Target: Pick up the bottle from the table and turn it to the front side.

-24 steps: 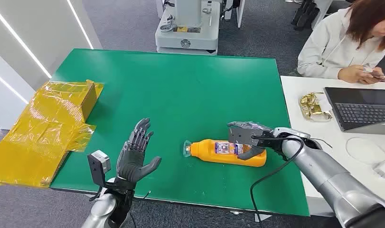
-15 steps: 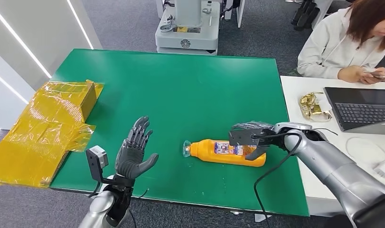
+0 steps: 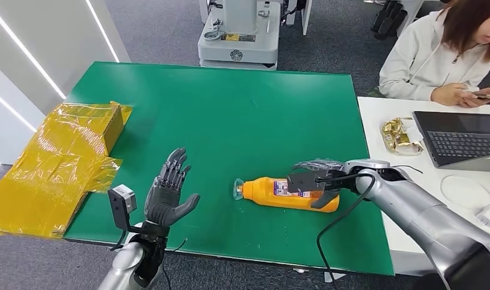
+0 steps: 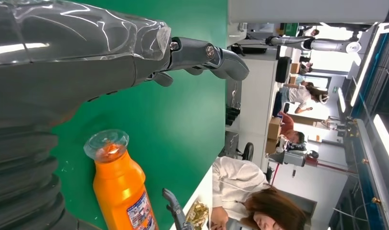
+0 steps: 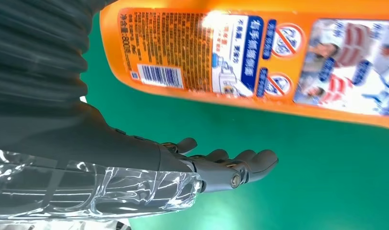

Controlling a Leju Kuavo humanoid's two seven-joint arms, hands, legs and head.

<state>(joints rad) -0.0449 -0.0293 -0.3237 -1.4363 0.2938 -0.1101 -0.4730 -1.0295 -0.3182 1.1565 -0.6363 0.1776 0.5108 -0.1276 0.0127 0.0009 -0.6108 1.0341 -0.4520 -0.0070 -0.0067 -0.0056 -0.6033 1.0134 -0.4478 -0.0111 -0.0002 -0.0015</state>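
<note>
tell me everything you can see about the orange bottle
The bottle is orange plastic with a clear cap and lies on its side on the green table, cap toward the left hand. The upward face carries a blue, white and orange label with a barcode, small print and pictures. It looks intact. The right hand is over its base half, fingers apart; the right wrist view shows table between the fingers and the bottle, so no grip is visible. The left hand is open, well clear of it.

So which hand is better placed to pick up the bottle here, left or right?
The right hand. It hangs open right over the base end of the orange bottle, which lies on its side on the green table. The left hand is open, raised well to the bottle's cap side.
</note>
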